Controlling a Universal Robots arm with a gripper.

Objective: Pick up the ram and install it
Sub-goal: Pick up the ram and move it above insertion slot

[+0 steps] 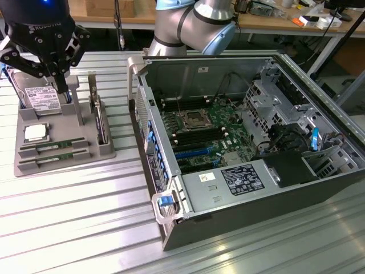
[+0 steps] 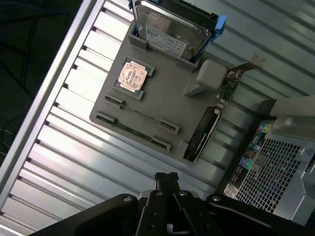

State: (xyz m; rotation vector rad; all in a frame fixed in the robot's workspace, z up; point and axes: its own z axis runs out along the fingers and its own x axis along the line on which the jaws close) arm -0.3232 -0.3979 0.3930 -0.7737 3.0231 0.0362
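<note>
Tool [image 1: 59,85] pinched shut, gripping nothing, hanging over the back of the grey tray [image 1: 57,167] by the hard drive [image 1: 43,98], ram [image 1: 54,147] flat in a tray slot, untouched, processor chip [image 1: 35,133] between it and the tool.

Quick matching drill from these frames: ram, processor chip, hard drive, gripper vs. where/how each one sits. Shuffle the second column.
1. ram
2. processor chip
3. hard drive
4. gripper

A. shut, above the grey holder
B. propped on edge, white label showing
C. flat in a square pocket
D. lying in the long slots

Pairs: 1-D, 2-C, 3-B, 4-A
</note>
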